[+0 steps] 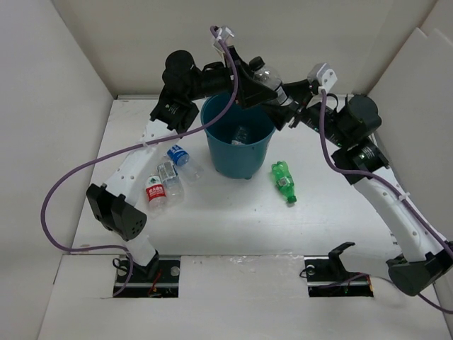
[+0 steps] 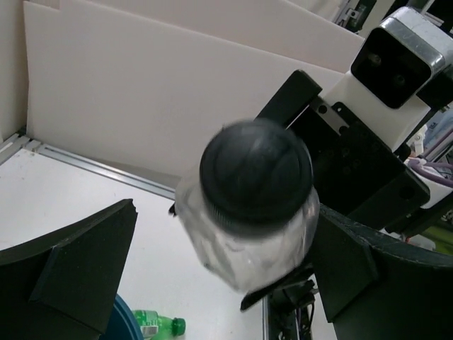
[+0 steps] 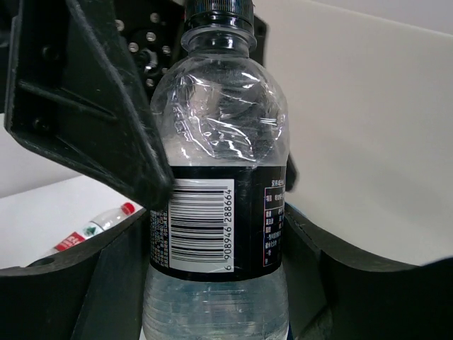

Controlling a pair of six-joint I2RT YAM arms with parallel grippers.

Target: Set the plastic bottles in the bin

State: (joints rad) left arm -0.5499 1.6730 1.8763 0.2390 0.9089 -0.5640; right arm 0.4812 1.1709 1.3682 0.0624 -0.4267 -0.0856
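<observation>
Bin (image 1: 237, 161) central: bottle trio (image 1: 170, 178) at 8 o'clock, lone bottle (image 1: 283, 180) at 4 o'clock, inner bottle (image 1: 241, 134) within (raised bottle (image 1: 265, 79) over far rim).

Top external view looks down from high at the near side over the whole tabletop (image 1: 212, 219); both wrist views sit very close, sharing one dark-capped bottle (image 2: 251, 219), left end-on, right side-on.

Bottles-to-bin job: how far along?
Done: one bottle looks already inside the bin. In hand: the right hand grips the dark-label bottle above the bin's far rim. Left: four on the table, the green bottle, red-label bottle, blue-label bottle and pale-label bottle.
</observation>
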